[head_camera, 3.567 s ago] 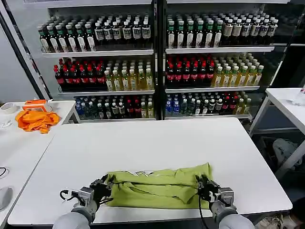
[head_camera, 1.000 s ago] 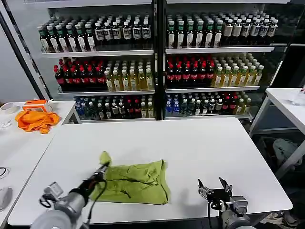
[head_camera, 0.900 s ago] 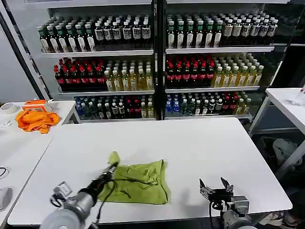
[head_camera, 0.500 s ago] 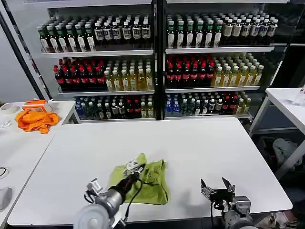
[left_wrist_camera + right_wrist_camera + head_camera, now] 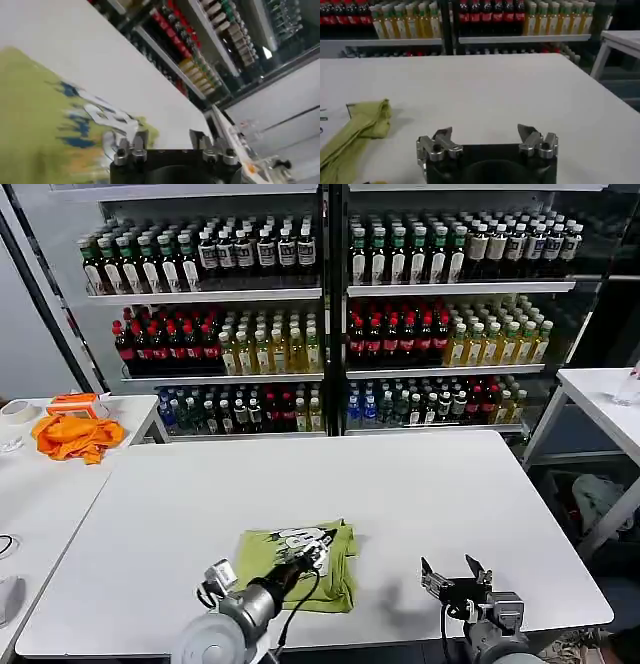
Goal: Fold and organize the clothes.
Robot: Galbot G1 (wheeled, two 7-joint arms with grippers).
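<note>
T-shirt [image 5: 300, 564] lies folded small on the counter [image 5: 400, 484], print uppermost. My left fingers [image 5: 300, 551] over it are parted, empty; right fingers [image 5: 455, 574] wide, idle. Tidying remains, I judge.

Grey rounded forearms, black cables; each claw [image 5: 455, 570] black-bodied, silver finger mounts, visible screws

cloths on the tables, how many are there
2: the lime-green T-shirt lies folded on the near white table, under the left gripper; an orange cloth sits bunched on the side table at left.
</note>
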